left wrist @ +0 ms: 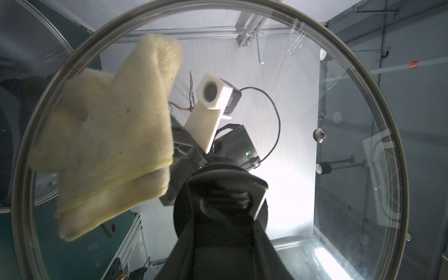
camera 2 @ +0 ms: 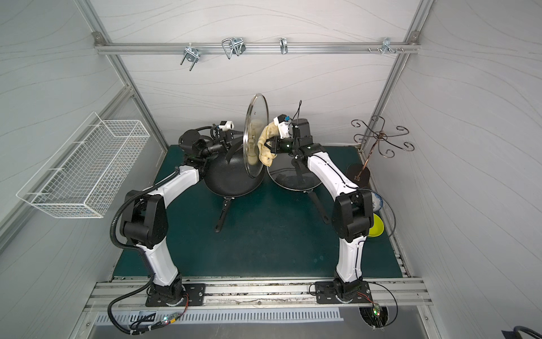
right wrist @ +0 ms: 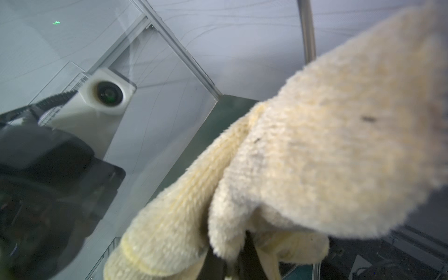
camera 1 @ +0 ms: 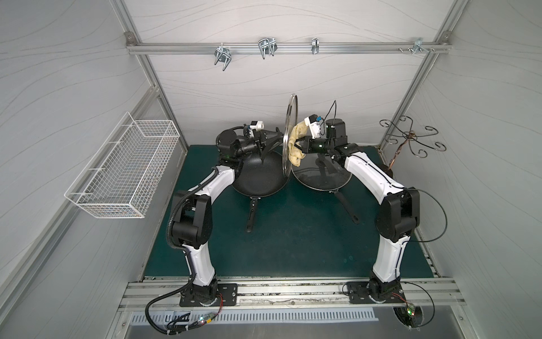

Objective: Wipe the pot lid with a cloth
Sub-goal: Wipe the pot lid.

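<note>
The lid is held upright on its edge, clear of the mat. It is seen almost edge-on in a top view and as a narrow oval of clear glass with a metal rim in a top view. The left gripper is clamped on the black handle at the lid's centre, on the face turned toward the left arm.

The cloth is pinched between the closed jaws of the right gripper and is laid against the opposite face of the glass. Through the lid in the left wrist view, the cloth is seen flattened on the glass in folded layers, beside the handle and reaching toward the rim. Small grey specks are seen on its pale yellow pile in the right wrist view.

Under the lid, a bare pan and a covered pan are set side by side on the mat, with their long handles pointed toward the arm bases. The lid's lower edge is seen over the bare pan's rim, on the side next to the covered pan. A wire basket is hung on the left wall, and a metal stand is placed at the far right corner.
</note>
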Motion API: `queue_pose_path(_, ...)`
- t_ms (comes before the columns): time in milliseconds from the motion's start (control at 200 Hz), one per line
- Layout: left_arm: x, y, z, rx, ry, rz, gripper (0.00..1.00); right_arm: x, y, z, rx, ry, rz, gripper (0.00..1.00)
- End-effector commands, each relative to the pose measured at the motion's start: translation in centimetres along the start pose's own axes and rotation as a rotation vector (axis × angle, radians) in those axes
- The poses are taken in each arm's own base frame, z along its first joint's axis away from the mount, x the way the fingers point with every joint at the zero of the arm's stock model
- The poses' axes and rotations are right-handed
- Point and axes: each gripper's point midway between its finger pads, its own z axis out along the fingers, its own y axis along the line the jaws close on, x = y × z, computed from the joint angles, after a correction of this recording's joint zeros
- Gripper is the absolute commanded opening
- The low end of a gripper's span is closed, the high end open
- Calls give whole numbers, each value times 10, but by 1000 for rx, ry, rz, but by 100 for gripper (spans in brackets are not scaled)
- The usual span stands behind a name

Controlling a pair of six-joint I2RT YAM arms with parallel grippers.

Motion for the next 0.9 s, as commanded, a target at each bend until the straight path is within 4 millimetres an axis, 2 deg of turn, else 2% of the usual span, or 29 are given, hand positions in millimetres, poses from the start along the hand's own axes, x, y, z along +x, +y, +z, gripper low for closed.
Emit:
queue_pose_path(0,22,-101,-2,195,11,218,0,8,36,-3,-109,30,-43,0)
queue_pose_path(265,1,-97,-6,219,-92,195,0,25,88,-18,-233,74,-101,0)
queue_pose_path(515,-16,-83,-19,182,-178,183,0,27,147,-46,-355,81,-189,0)
queue_pose_path(685,-28,-72,-22,137,-219,204,0,12,181,-63,-403,48,-229,0)
queue_pose_path(895,-20,-52,-22,76,-176,247,0,-23,198,-74,-399,-43,-276,0)
